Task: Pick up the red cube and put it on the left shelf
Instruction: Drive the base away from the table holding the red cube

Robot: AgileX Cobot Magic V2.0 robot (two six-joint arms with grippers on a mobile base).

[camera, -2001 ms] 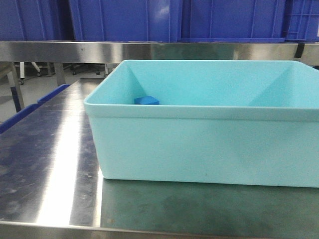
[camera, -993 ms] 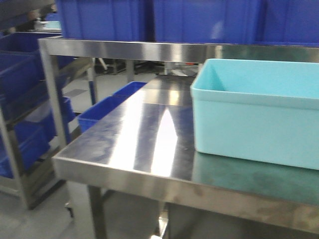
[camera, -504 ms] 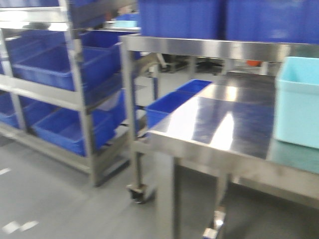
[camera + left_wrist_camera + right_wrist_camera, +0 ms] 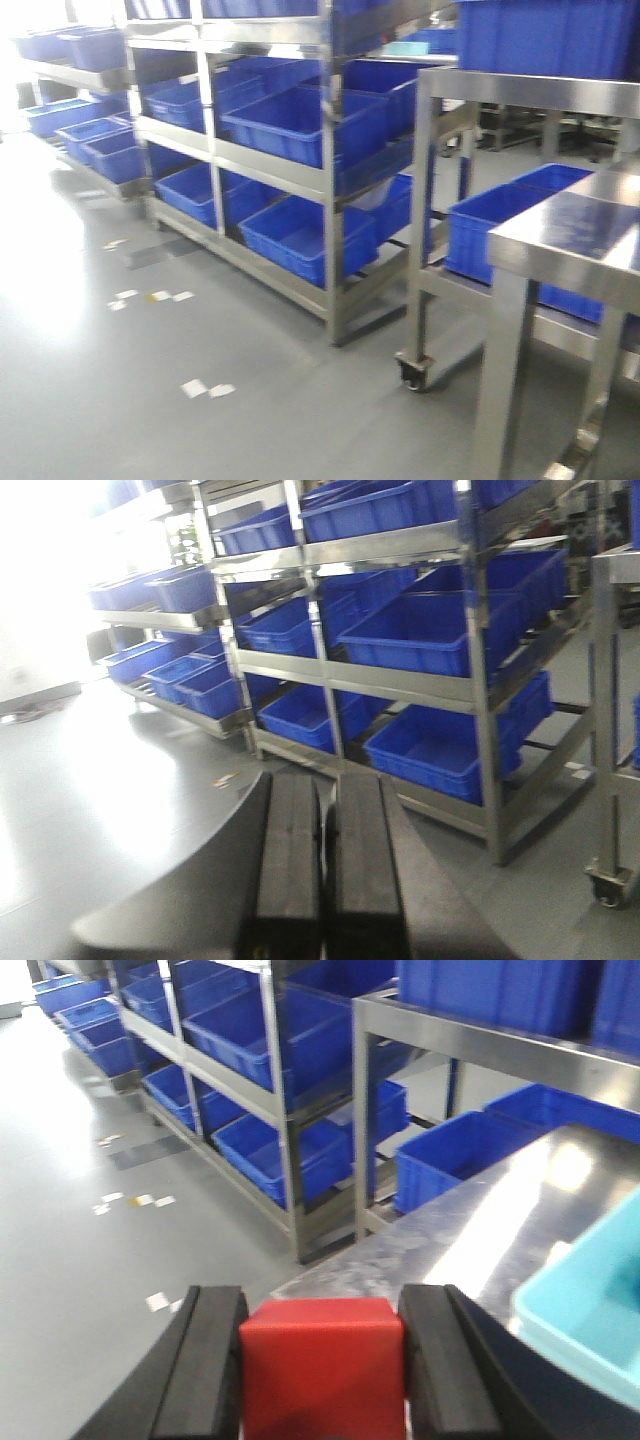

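Swinging left off the pale turquoise tub (image 4: 590, 1310), my front view is now taking in the left shelf (image 4: 270, 165) with its blue crates (image 4: 300, 125), while my right gripper (image 4: 322, 1365) is clamping the red cube (image 4: 322, 1355) and my left gripper (image 4: 328, 790) is holding its jaws together.

Red cube (image 4: 322, 1365) between fingers (image 4: 208, 1372); crate-laden left shelf (image 4: 331, 230)

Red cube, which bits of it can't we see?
The cube, right wrist view: its sides hide behind the fingers; its bottom is cut by the frame edge.
The tub, same view: mostly cut off at the right edge.
Front view: no cube at all.
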